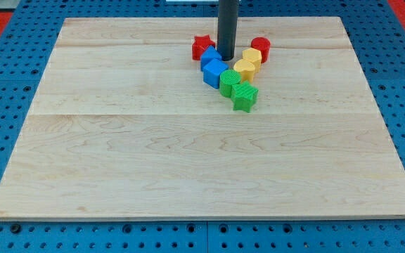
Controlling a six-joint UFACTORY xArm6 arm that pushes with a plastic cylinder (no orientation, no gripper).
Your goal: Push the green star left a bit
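The green star (245, 96) lies at the lower right end of a cluster of blocks near the top middle of the wooden board (153, 161). A second green block (228, 81) touches it on its upper left. My tip (227, 60) stands in the middle of the cluster, between the blue blocks and the yellow blocks. It is above and to the left of the green star and does not touch it.
Two blue blocks (214, 68) lie just left of the tip, with a red star (202, 48) above them. Two yellow blocks (248, 64) and a red cylinder (261, 47) lie to the tip's right. A blue pegboard (5, 84) surrounds the board.
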